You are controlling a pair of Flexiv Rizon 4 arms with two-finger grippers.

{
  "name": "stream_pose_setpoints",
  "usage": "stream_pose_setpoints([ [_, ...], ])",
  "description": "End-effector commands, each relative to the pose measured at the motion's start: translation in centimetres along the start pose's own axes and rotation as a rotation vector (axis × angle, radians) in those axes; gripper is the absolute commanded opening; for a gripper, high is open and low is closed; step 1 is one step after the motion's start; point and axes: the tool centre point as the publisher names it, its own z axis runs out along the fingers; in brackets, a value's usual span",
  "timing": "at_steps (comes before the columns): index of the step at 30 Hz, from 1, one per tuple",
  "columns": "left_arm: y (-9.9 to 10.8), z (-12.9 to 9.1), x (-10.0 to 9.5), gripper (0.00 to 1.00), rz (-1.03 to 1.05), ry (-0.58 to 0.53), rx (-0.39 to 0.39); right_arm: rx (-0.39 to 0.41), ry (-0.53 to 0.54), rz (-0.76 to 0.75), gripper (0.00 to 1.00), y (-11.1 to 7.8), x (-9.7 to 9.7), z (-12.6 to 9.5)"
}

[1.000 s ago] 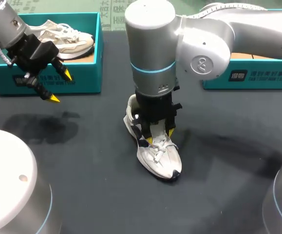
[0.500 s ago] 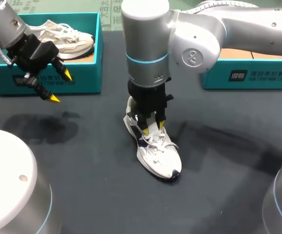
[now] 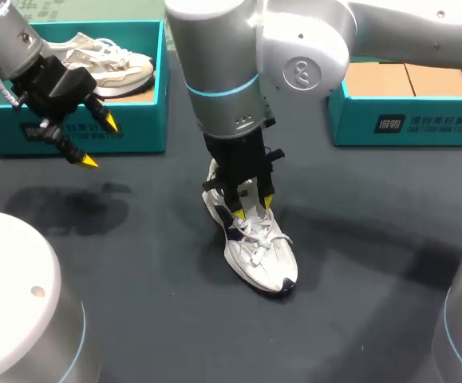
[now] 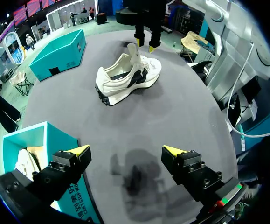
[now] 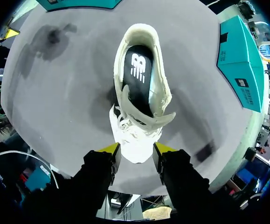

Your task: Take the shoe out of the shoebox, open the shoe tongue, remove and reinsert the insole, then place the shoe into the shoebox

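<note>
A white lace-up sneaker (image 3: 258, 255) stands on a dark grey table (image 3: 135, 263), out of its box. In the last second the right arm has risen slightly above it. The right claw (image 3: 253, 207) has drawn back from above the laces to just above the tongue (image 4: 134, 50), which stands upright. Its yellow tips are a narrow gap apart and grip nothing. That likely means the tongue is open and the black insole (image 5: 137, 79), visible inside the sneaker, comes next. Behind and left of the sneaker, the left claw (image 3: 100, 142) has not moved; it hangs spread wide and empty before a teal cardboard shoebox (image 3: 147, 120) holding a second pale sneaker (image 3: 107, 64). Behind and right of the sneaker sits a second teal box (image 3: 406, 124). The insole bears a white logo and both boxes carry white print, not read out here.
</note>
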Motion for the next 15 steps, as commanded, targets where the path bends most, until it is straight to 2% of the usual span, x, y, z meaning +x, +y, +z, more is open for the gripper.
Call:
stream_pose_setpoints([
  [1,0.0,0.0,0.0,1.0,0.0,0.0,-0.003,0.007,0.006,0.038,0.48,-1.2,-0.1,0.7],
  [3,0.0,0.0,0.0,1.0,0.0,0.0,-0.003,0.011,0.015,0.057,0.47,-1.7,-0.3,1.1],
  [6,0.0,0.0,0.0,1.0,0.0,0.0,-0.003,0.008,0.023,0.052,0.47,-1.3,-0.4,1.7],
  [10,0.0,0.0,0.0,1.0,0.0,0.0,-0.003,-0.005,0.022,0.03,0.45,0.5,-0.5,2.6],
  [15,0.0,0.0,0.0,1.0,0.0,0.0,-0.003,-0.031,0.031,-0.024,0.36,2.9,-0.6,3.3],
])
